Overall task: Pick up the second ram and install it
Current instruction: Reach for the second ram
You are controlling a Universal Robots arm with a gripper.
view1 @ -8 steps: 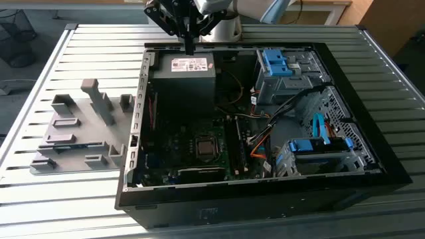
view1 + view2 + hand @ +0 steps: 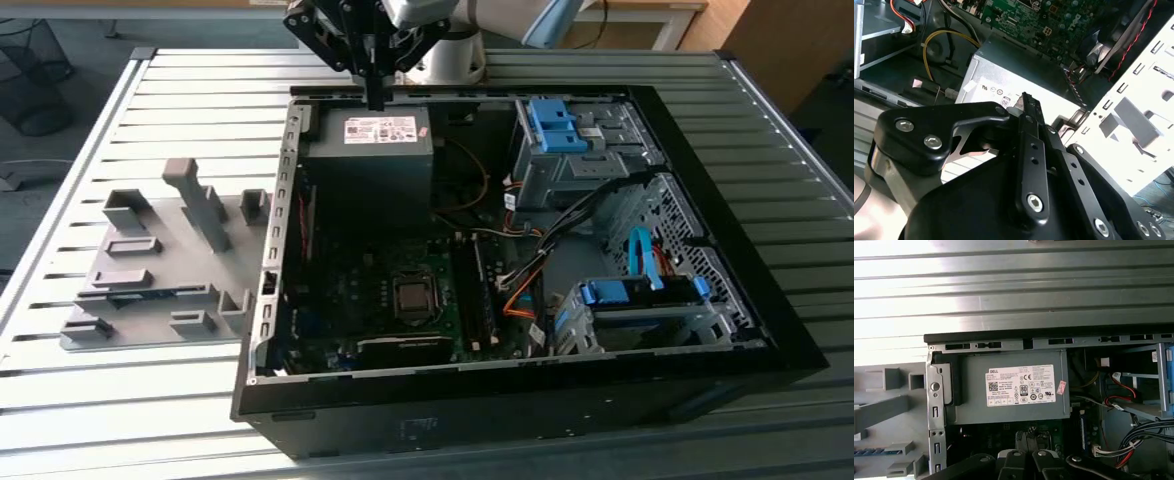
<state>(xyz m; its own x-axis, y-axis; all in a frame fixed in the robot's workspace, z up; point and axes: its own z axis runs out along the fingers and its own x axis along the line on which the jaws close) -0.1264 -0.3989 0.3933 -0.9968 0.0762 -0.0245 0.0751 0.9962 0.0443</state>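
Pinching jaws together on nothing, hovering the gripper [image 2: 375,100] over the power supply [image 2: 374,160] at the case's [image 2: 767,335] 12 o'clock, leaving the second ram [image 2: 871,452] lying in the grey fixture [image 2: 147,312] at 9 o'clock. Not lifting or installing yet.

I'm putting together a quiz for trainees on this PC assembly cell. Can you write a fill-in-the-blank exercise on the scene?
1. The pincer hangs above the ____, a grey box with a white label.
2. The grey parts holder sits to the exterior view's ____ of the computer case.
3. The drive-bay clips are coloured ____.
Missing words: power supply; left; blue.
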